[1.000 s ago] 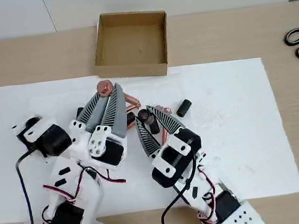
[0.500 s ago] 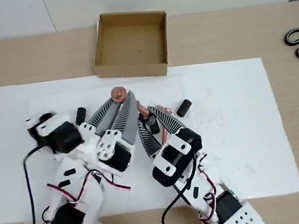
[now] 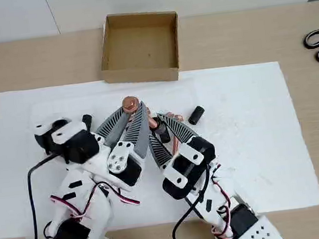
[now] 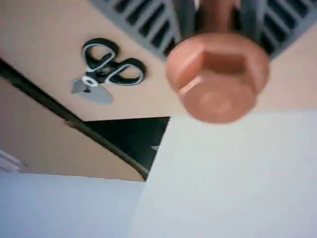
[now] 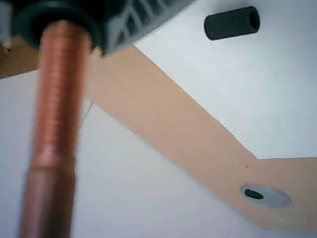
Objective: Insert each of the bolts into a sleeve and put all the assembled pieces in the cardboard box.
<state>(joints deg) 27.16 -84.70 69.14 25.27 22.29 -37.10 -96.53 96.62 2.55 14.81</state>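
Two grips — left pincer (image 3: 132, 111) clamps a bolt (image 4: 217, 74), right pincer (image 3: 161, 125) clamps a sleeve (image 5: 58, 19).

Bright, even light; seemingly soft shadows.

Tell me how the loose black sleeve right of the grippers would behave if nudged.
The loose black sleeve lies on its side on the white paper. It is a short round cylinder, so it would probably roll. Its open end in the right wrist view suggests it is hollow and likely light. The matte surface looks grippy rather than slippery.
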